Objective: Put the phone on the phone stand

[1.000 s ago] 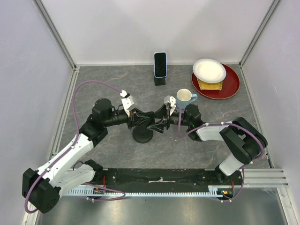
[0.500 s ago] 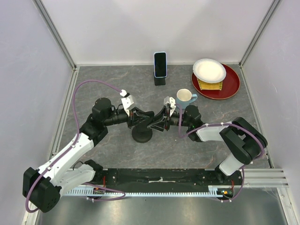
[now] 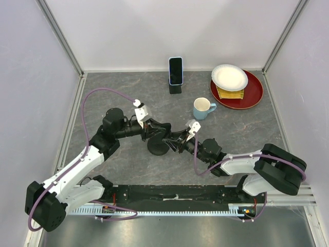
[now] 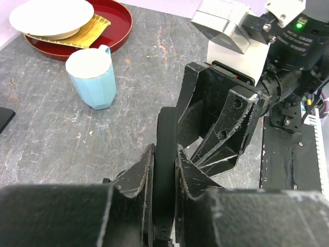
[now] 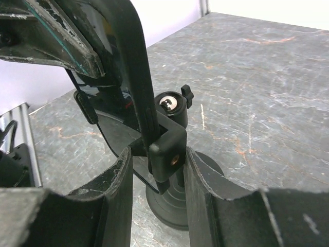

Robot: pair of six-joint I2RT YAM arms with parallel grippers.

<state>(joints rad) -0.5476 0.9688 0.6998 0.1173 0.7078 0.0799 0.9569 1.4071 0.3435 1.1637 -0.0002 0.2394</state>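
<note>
The phone (image 3: pixel 176 69), black with a light-blue rim, stands upright on a small black holder (image 3: pixel 175 88) at the back of the table. A black phone stand (image 3: pixel 157 148) with a round base sits mid-table. My left gripper (image 3: pixel 154 131) is shut on the stand's thin upright plate (image 4: pixel 167 134), gripping it edge-on (image 4: pixel 165 154). My right gripper (image 3: pixel 180 141) is closed on the stand's lower bracket (image 5: pixel 164 149) just above the round base (image 5: pixel 175 206). The right finger (image 5: pixel 200 180) is close against the bracket.
A light-blue mug (image 3: pixel 202 108) stands right of centre, also in the left wrist view (image 4: pixel 92 74). A red tray (image 3: pixel 252 95) at the back right holds a white plate (image 3: pixel 229 77) and a yellow cloth (image 3: pixel 230 94). Walls enclose the table on three sides.
The right arm has swung toward the near edge and its gripper now reaches the stand from the lower right. The left gripper stays on the stand, which has shifted slightly.
</note>
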